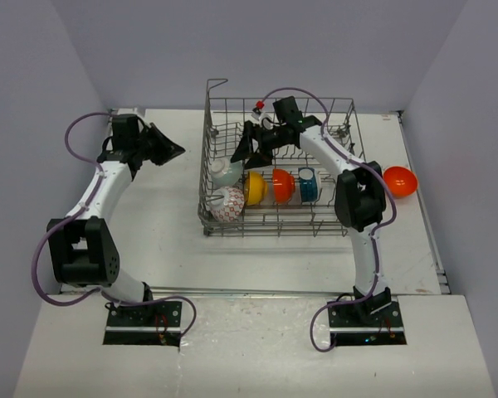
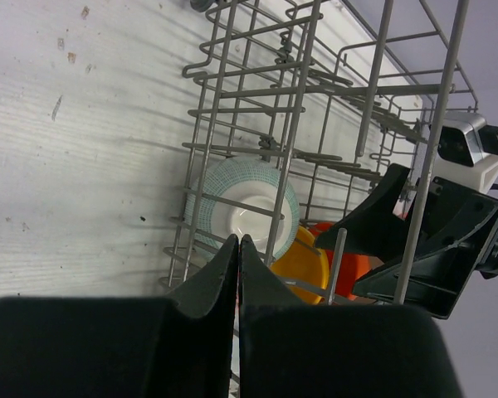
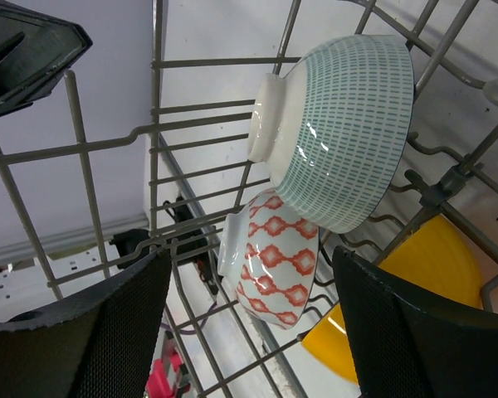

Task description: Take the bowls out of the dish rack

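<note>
Two poses: right fingers (image 3: 116, 332) apart inside dish rack (image 3: 156, 99), left fingers (image 2: 207, 286) together outside.

The rack (image 1: 270, 225) stands on the counter (image 1: 174, 240) toward its far edge, right of the middle. Along the rack's near side four bowls stand in a row: the first bowl (image 1: 229, 203) in the near-left corner, then the second bowl (image 1: 255, 188), third bowl (image 1: 283, 185) and fourth bowl (image 1: 308, 184) to its right. A fifth bowl (image 1: 226, 172) sits just behind the first. A loose bowl (image 1: 400, 181) lies on the counter between the rack and the right edge.
</note>
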